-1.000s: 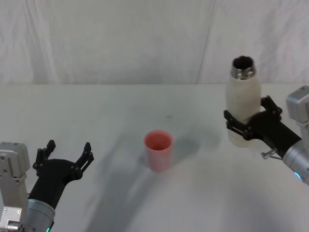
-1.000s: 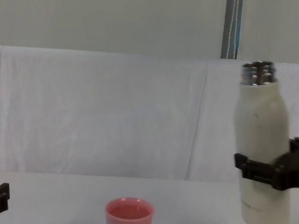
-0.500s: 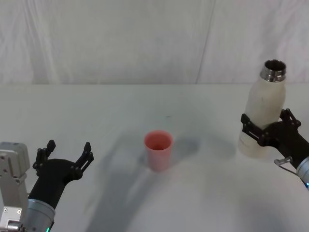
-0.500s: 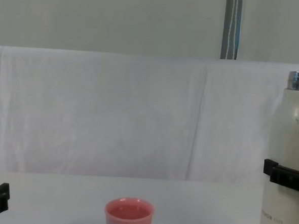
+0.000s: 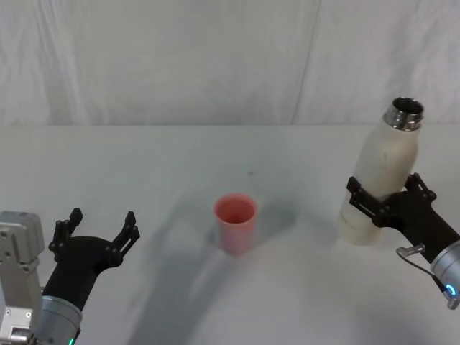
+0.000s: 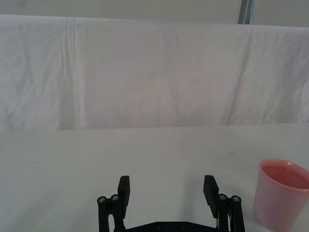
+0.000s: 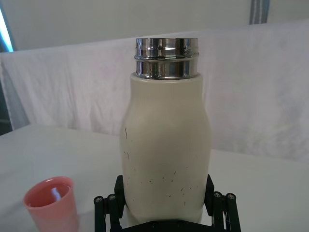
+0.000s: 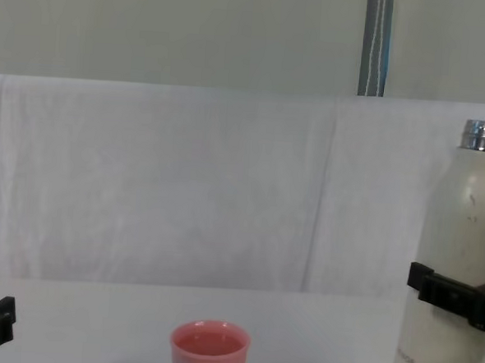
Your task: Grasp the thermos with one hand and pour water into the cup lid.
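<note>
The thermos, cream-white with an open steel neck, stands at the right of the table and leans slightly right. My right gripper is shut on its lower body, one finger on each side. The right wrist view shows the thermos upright between the fingers, with small dark scuffs. In the chest view the thermos is at the right edge and its base is cut off. The pink cup lid stands upright mid-table, well left of the thermos. My left gripper hovers open at the near left, holding nothing.
The white table runs back to a white cloth backdrop. A bare stretch of table separates the cup lid from the thermos. A vertical pole stands behind the cloth. The cup lid sits beside the left gripper.
The thermos, held by my right gripper, has come down from a raised spot and moved right, then edged back left. The left arm and cup lid stayed put.
</note>
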Motion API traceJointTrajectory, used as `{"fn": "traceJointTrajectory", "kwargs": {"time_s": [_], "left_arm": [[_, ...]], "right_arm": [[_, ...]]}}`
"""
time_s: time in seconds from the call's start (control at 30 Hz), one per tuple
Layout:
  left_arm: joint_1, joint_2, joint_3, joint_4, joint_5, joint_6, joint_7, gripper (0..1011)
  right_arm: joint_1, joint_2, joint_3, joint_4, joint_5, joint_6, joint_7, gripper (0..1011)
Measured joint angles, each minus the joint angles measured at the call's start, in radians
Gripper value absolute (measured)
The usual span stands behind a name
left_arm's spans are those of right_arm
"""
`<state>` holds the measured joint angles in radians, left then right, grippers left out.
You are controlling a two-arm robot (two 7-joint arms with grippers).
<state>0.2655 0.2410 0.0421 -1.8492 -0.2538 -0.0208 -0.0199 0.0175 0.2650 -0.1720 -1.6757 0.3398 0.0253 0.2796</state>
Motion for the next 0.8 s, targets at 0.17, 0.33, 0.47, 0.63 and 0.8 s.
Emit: {"fn": "traceJointTrajectory", "kwargs": {"time_s": [0.17, 0.33, 0.47, 0.63, 0.8], "left_arm": [[0.0, 0.0, 0.0, 0.0, 0.0, 0.0, 0.0, 1001], [0.0, 0.0, 0.0, 0.0, 0.0, 0.0, 0.0, 1001], [0.0, 0.0, 0.0, 0.0, 0.0, 0.0, 0.0, 1001], [0.0, 0.0, 0.0, 0.0, 0.0, 0.0, 0.0, 1001], [0.0, 0.0, 0.0, 0.0, 0.0, 0.0, 0.0, 1001]], "right_arm": [[0.011, 0.002, -0.015, 0.015, 0.005, -0.009, 0.008, 950], [0.034, 0.004, -0.041, 0.047, 0.009, -0.009, 0.015, 950], [0.057, 0.004, -0.061, 0.075, 0.005, -0.014, 0.022, 950], [0.095, 0.005, -0.088, 0.126, -0.015, -0.037, 0.033, 950], [0.133, 0.005, -0.105, 0.175, -0.031, -0.065, 0.047, 950]]}}
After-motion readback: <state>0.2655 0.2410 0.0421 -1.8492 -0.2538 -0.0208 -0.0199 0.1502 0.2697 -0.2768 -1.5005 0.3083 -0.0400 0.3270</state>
